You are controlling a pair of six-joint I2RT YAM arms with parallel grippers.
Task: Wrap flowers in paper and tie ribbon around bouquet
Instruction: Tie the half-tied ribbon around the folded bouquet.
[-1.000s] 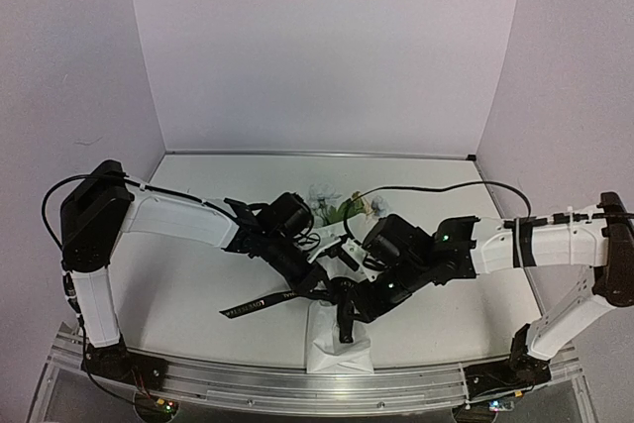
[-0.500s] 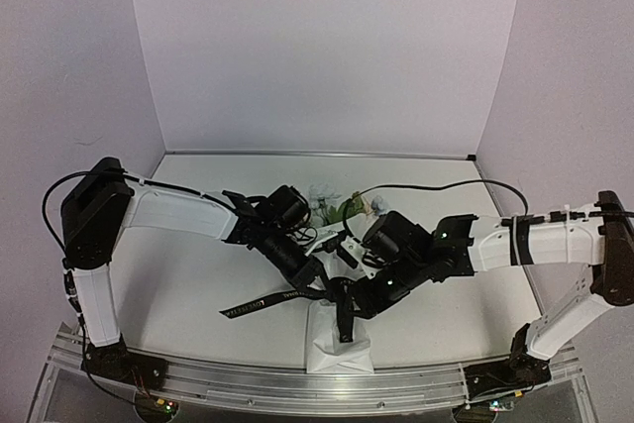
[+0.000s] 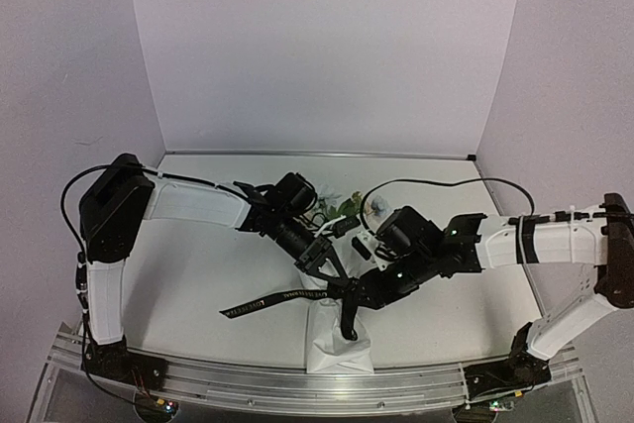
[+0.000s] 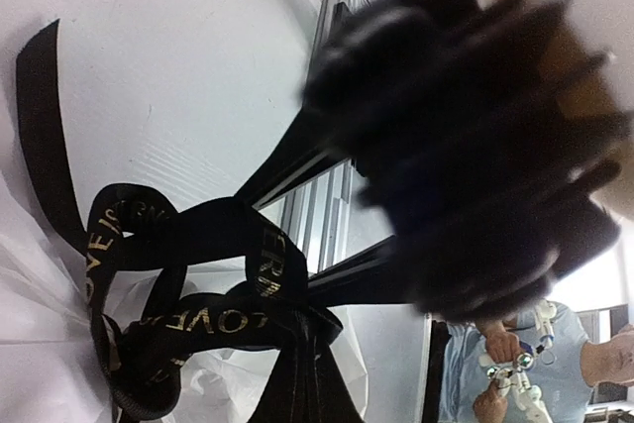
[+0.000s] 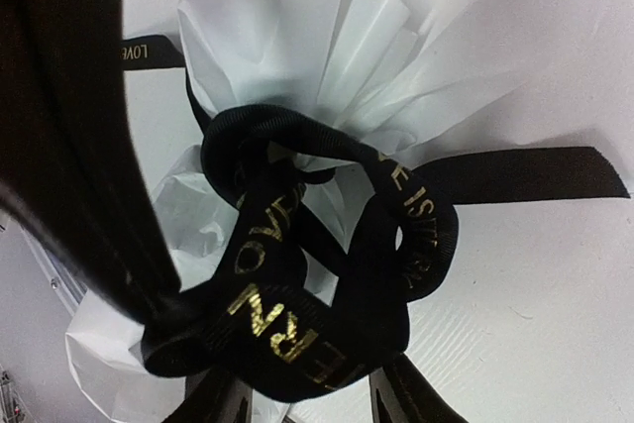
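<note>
**Ribbon looped, knot still slack**

The paper (image 5: 327,37) is gathered round the stems. The bouquet (image 3: 335,334) lies at the counter's (image 3: 198,274) 6 o'clock edge, flowers (image 3: 342,207) toward 12. The ribbon (image 5: 416,215) circles the neck in loose loops, one tail trailing toward 9 o'clock; cinching the knot seems to be what remains. The left tool (image 3: 325,264) is pinched shut, apparently on a strand. The right tool (image 3: 349,299) stands narrow around bunched loops. Blur affects only the left wrist view.

A white table (image 3: 188,274). Lying directly on it, a paper-wrapped bouquet (image 3: 335,346) (blooms at its far end, white wrap nearer). Stretched flat leftward from the bouquet's waist, one tail of a black ribbon (image 3: 260,303) with gold lettering.
</note>
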